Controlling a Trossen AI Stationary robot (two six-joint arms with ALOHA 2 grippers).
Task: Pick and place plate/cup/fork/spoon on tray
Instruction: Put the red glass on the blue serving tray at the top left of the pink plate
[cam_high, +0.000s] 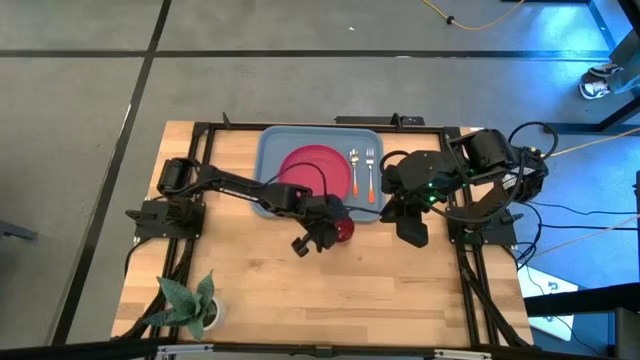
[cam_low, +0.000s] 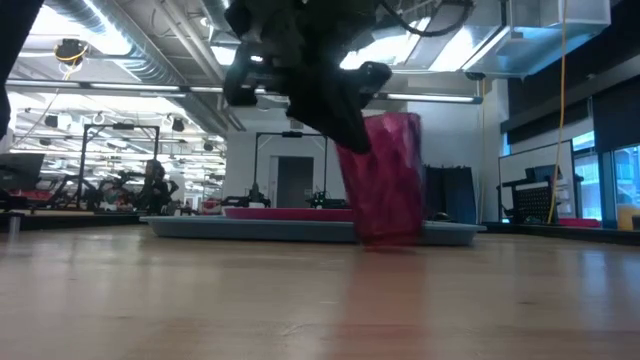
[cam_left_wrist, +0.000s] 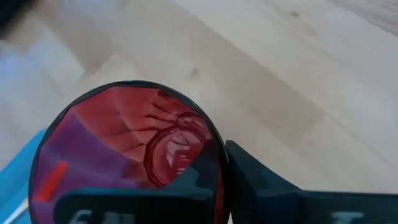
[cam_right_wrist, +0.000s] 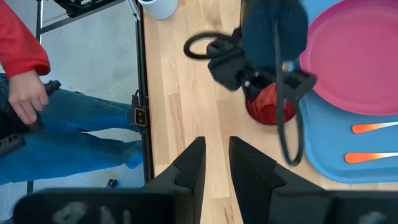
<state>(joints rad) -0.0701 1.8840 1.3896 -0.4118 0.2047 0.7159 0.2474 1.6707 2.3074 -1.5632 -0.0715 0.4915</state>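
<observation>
The dark-red cup (cam_high: 344, 229) stands upright on the wood just in front of the light-blue tray's (cam_high: 272, 150) near edge. My left gripper (cam_high: 333, 227) is shut on it. On the tray lie the pinkish-red plate (cam_high: 315, 172), the spoon (cam_high: 354, 170) and the fork (cam_high: 370, 172), side by side to the plate's right. My right gripper (cam_right_wrist: 216, 163) hangs open and high over the table's right side, past the tray's right edge, with nothing between its fingers. My left gripper has the cup's rim wall (cam_left_wrist: 219, 177) pinched between its two fingers, one finger (cam_left_wrist: 189, 186) inside the cup and the other (cam_left_wrist: 252, 183) outside. The fingers slant down from the table's left. The cup's base (cam_low: 388, 238) stands on the table.
A white pot with a green plant (cam_high: 192, 305) sits at the table's near left corner. A person in a red sleeve and blue jeans (cam_right_wrist: 37, 93) stands beside the table. Bare wood (cam_high: 340, 295) spreads across the near half.
</observation>
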